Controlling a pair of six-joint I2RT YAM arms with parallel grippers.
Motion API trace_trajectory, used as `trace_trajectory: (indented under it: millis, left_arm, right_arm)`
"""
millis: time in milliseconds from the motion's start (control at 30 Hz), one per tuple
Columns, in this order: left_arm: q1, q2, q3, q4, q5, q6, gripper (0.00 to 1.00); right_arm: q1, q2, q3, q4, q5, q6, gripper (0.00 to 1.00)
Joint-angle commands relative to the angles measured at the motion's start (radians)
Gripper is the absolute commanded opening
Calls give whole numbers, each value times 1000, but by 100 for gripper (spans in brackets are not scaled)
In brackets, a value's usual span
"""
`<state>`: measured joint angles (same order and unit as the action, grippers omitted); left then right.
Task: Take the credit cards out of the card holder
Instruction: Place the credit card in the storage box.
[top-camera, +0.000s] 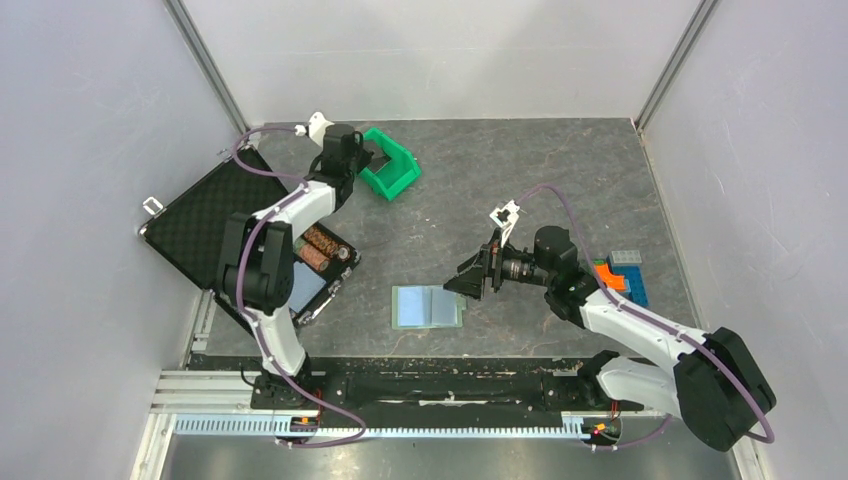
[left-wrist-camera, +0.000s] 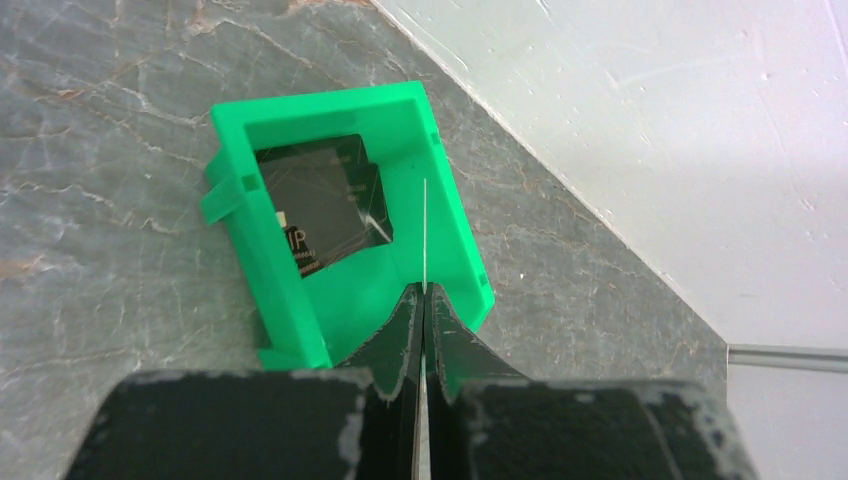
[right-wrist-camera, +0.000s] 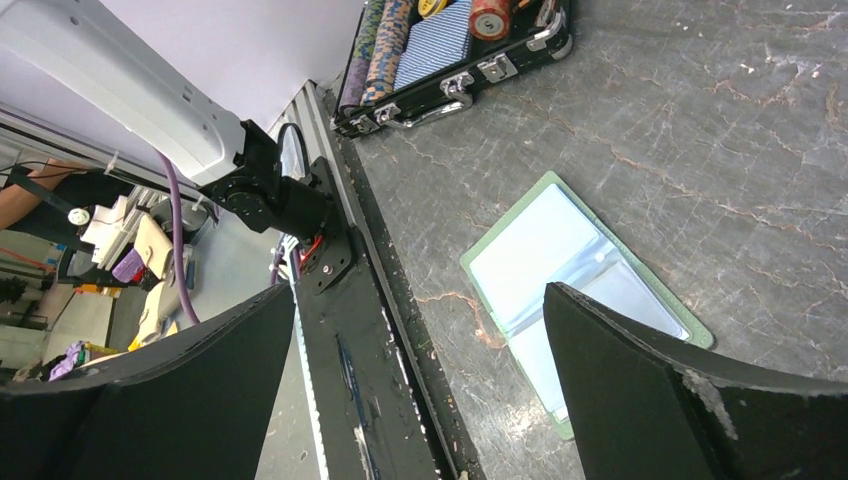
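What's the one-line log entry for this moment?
left pincer: shut on credit card, over green bin | dark cards: in bin | right pincer: open, beside open card holder

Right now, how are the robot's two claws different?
The left claw is squeezed shut on a thin credit card seen edge-on, but the right claw is wide open and holds nothing. The left claw is above the green bin, where dark cards lie, while the right claw is by the opened card holder. Both claws are black.
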<state>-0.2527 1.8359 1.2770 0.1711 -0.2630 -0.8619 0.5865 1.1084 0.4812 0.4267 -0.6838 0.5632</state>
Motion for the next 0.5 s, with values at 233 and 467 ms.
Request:
trace_trajectory:
  millis: [233,467]
  left_arm:
    - [48,168,130,63,4,15,2]
    - [58,227,171,82,27,47,3]
  right_arm:
    - [-12,21,38,6,-6,-13,98]
    - [-15,36,39,6,-5,-11,98]
